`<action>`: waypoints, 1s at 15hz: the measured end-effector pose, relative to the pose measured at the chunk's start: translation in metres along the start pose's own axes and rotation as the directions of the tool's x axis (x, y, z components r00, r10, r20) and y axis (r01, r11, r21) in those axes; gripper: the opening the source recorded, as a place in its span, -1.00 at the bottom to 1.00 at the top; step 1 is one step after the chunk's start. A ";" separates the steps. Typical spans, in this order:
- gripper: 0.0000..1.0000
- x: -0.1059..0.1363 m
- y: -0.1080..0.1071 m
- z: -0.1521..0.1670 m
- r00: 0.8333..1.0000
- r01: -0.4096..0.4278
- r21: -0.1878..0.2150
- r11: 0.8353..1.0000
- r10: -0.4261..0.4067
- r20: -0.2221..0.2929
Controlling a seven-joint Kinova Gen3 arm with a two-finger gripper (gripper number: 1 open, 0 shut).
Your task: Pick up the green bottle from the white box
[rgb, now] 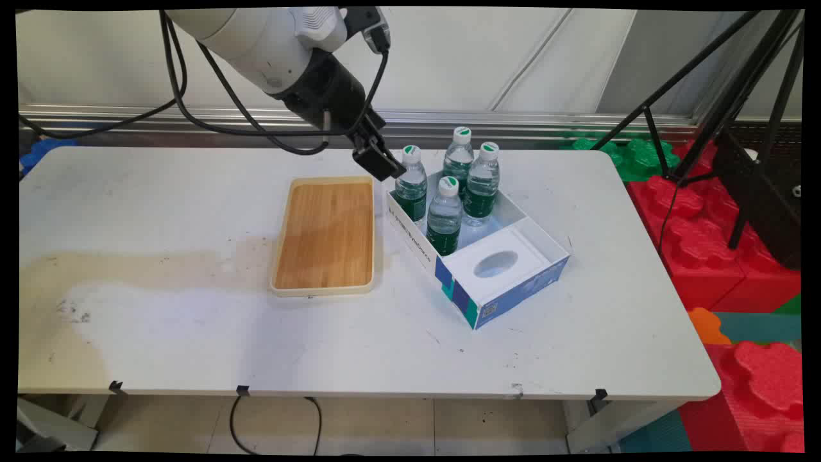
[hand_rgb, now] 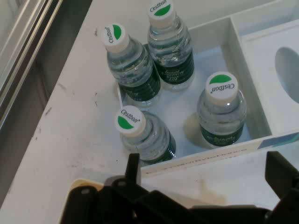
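A: Gripper hangs above the table, jaws spread apart, nothing between them. One finger shows at left, the other at right in the hand view.

B: Nearest thing?

A: The water bottle at the box's back-left corner, just beside the fingertips. Three more bottles stand upright with it in the white cardboard box, close together.

B: Handling?

A: Filled, by the look: fairly heavy for their size. Thin clear plastic, probably smooth and yielding at the belly; the cap and neck look the stiffer hold.

B: Room?

A: Tight between bottles; the box wall hems the near one. Open above. The wooden tray lies bare just left of the box; table edges well apart.
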 end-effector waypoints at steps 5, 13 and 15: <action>1.00 0.000 0.002 0.004 1.000 0.006 0.003 1.000 -0.006 0.004; 1.00 0.009 0.007 0.036 1.000 -0.006 -0.012 1.000 0.007 0.023; 1.00 0.013 0.010 0.052 1.000 -0.004 -0.019 1.000 0.005 0.026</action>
